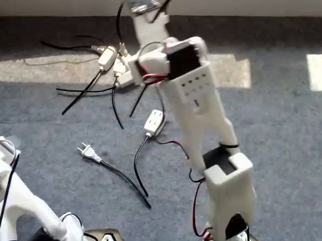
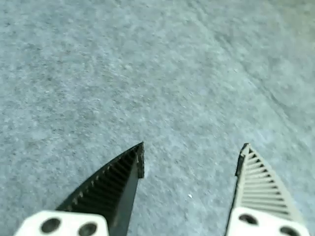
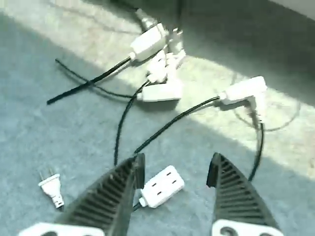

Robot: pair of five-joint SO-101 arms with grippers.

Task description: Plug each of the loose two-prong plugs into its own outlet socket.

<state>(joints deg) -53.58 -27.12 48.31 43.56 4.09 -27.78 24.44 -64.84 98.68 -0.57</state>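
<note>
A loose white two-prong plug (image 1: pixel 87 151) (image 3: pixel 51 187) on a black cord lies on the grey carpet. A white outlet socket block (image 1: pixel 154 121) (image 3: pixel 162 186) lies a short way from it, sockets up. My right gripper (image 3: pixel 174 162) hangs open above the carpet, and the socket block shows between its fingertips. Farther off sits a cluster of white plugs and sockets (image 1: pixel 116 66) (image 3: pixel 158 73) with black cords. Another white plug (image 3: pixel 243 90) lies in the sunlit patch. My left gripper (image 2: pixel 193 150) is open over bare carpet, holding nothing.
The right arm (image 1: pixel 195 97) stands tall in the middle of the high view and hides carpet behind it. The left arm (image 1: pixel 16 201) stays at the near left corner. Black cords (image 1: pixel 123 179) trail across the carpet. A wall edge runs along the back.
</note>
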